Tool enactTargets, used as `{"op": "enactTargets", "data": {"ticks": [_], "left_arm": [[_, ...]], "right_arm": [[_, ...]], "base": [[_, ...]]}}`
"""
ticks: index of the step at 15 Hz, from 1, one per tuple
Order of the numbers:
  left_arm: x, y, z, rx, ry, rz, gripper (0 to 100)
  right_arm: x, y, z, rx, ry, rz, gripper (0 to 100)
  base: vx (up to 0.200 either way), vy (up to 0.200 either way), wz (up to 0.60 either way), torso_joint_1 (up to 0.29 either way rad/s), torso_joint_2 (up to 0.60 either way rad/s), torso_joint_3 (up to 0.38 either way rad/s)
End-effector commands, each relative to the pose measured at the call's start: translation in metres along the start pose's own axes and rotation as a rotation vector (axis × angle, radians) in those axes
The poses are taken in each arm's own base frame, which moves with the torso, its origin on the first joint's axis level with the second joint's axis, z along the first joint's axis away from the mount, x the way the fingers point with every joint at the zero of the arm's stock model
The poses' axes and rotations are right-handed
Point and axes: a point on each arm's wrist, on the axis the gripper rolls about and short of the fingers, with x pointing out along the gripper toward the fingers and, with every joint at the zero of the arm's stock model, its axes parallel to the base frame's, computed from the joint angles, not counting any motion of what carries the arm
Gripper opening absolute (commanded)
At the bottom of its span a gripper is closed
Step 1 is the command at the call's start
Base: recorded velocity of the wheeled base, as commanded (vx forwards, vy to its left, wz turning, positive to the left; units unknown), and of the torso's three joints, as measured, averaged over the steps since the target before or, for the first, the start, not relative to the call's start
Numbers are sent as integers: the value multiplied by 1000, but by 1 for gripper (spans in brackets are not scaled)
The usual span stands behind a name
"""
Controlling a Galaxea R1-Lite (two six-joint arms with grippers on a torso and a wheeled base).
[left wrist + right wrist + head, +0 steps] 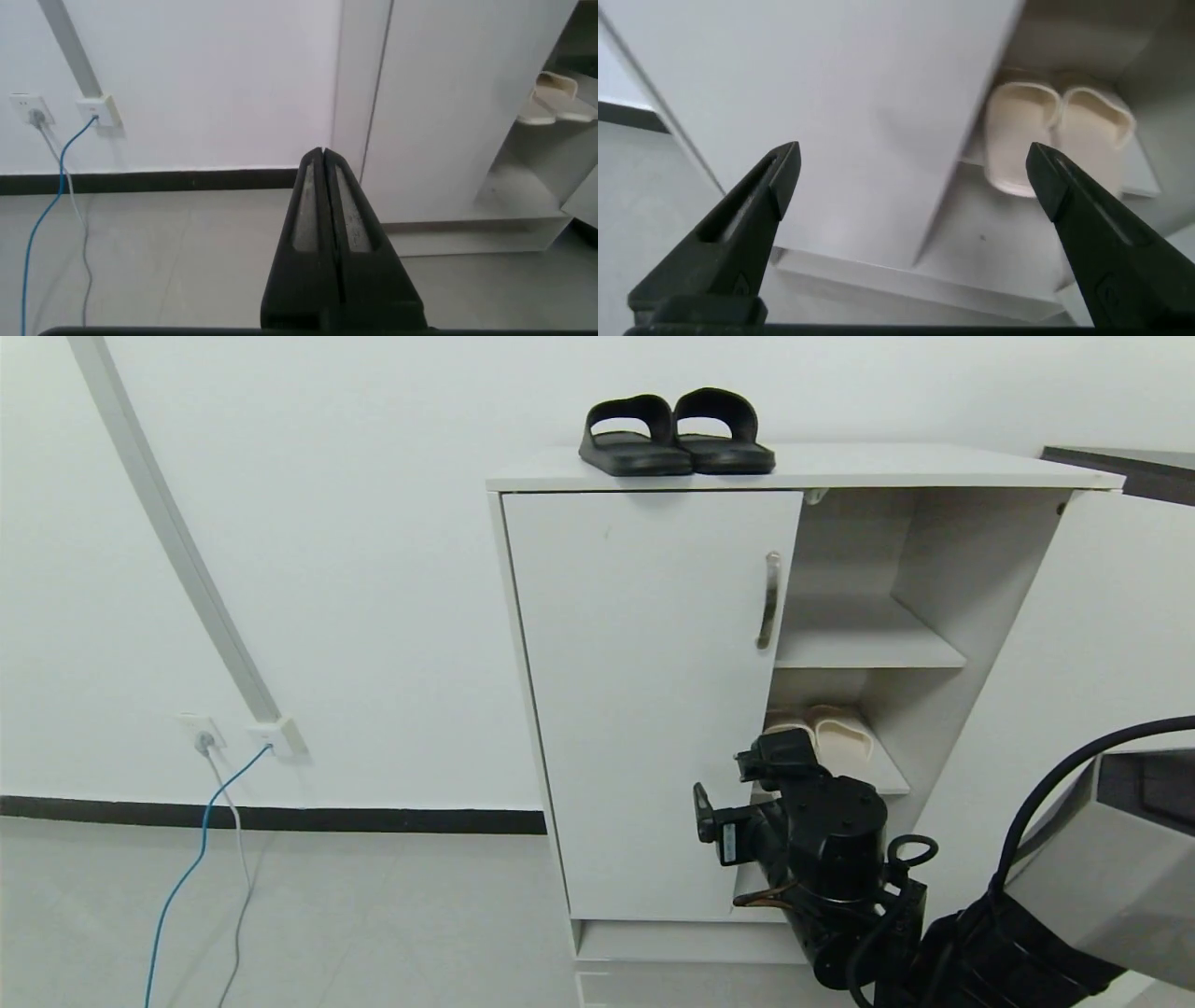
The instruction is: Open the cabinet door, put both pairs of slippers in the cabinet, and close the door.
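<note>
A pair of black slippers point(677, 434) stands on top of the white cabinet point(934, 467). The cabinet's left door point(644, 709) is closed, and its right door point(1092, 644) is swung out wide. Inside, on the middle shelf, lies a pair of beige slippers point(831, 733) point(1055, 131) point(561, 93). My right gripper point(747, 784) point(913, 154) hangs open and empty just in front of the lower opening, near the closed door's edge and short of the beige pair. My left gripper point(324, 187) is shut on nothing, low over the floor to the cabinet's left.
The closed door has a metal handle point(768, 600) at its inner edge. The upper shelf point(868, 635) holds nothing. A blue cable point(187, 868) and a grey one run from wall sockets point(201, 733) down to the tiled floor on the left. A dark surface point(1139, 467) shows at the right.
</note>
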Motion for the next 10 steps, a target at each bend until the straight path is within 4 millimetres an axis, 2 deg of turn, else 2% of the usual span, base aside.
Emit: {"op": "enactTargets", "data": {"ticks": [1, 10], "left_arm": [[0, 0, 0, 0, 0, 0, 0], [0, 0, 0, 0, 0, 0, 0]], "right_arm": [[-1, -1, -2, -11, 0, 3, 100], [-4, -4, -4, -52, -20, 10, 100]], "base": [[0, 0, 0, 0, 0, 0], [0, 0, 0, 0, 0, 0]]}}
